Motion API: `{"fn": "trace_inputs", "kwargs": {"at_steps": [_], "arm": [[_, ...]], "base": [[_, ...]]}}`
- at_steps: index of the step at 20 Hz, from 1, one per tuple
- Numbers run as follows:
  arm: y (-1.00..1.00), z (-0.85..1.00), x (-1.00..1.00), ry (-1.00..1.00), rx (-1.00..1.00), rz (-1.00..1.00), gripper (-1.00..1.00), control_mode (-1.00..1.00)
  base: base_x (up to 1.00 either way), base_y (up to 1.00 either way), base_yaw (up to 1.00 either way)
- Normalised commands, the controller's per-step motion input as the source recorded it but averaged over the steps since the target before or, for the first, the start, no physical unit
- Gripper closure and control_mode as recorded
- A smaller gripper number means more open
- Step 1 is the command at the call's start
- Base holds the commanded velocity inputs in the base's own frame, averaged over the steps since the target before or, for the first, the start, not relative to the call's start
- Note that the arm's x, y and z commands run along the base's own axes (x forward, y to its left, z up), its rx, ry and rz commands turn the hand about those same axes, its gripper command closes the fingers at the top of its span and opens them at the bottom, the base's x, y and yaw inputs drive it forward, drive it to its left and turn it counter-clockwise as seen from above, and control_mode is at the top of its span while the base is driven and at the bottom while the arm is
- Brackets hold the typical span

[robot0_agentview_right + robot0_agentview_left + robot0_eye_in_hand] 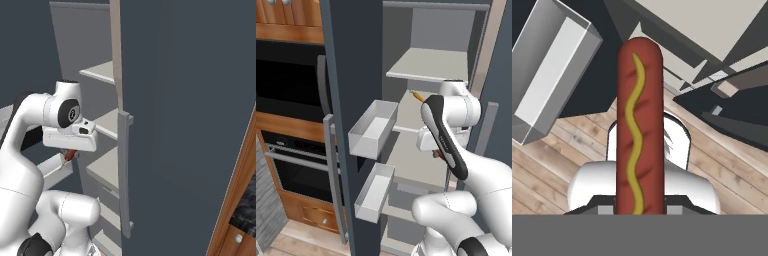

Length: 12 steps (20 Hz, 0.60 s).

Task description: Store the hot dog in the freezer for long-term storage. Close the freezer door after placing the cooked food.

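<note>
The freezer (428,67) stands open, its pale shelves almost bare. Its slate door (353,60) is swung out to the left and carries two grey bins (373,127) on its inner side. My gripper (438,152) hangs in front of the middle shelf (413,160), pointing down, shut on the hot dog (639,125). In the hand view the reddish-brown sausage with a wavy mustard line runs straight out from between the fingers. From the right base view the hot dog (70,155) pokes out under the white hand, just outside the shelves (107,167).
A small orange bit (417,96) lies on an upper shelf. The twin door (180,100) with its bar handle (125,175) is closed at the right. A black microwave (286,80) and oven (296,160) sit left of the open door. Wooden floor (567,150) lies below.
</note>
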Motion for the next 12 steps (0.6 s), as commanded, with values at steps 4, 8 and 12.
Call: {"fn": "trace_inputs", "kwargs": {"at_steps": [4, 8, 12], "arm": [[0.0, 0.0, 0.0, 0.0, 0.0, 0.0, 1.0, 1.0], [0.0, 0.0, 0.0, 0.0, 0.0, 0.0, 1.0, -1.0], [0.0, 0.01, 0.0, 0.0, 0.0, 0.0, 1.0, -1.0]], "base": [[0.0, 0.0, 0.0], [0.0, 0.0, 0.0], [0.0, 0.0, 0.0]]}}
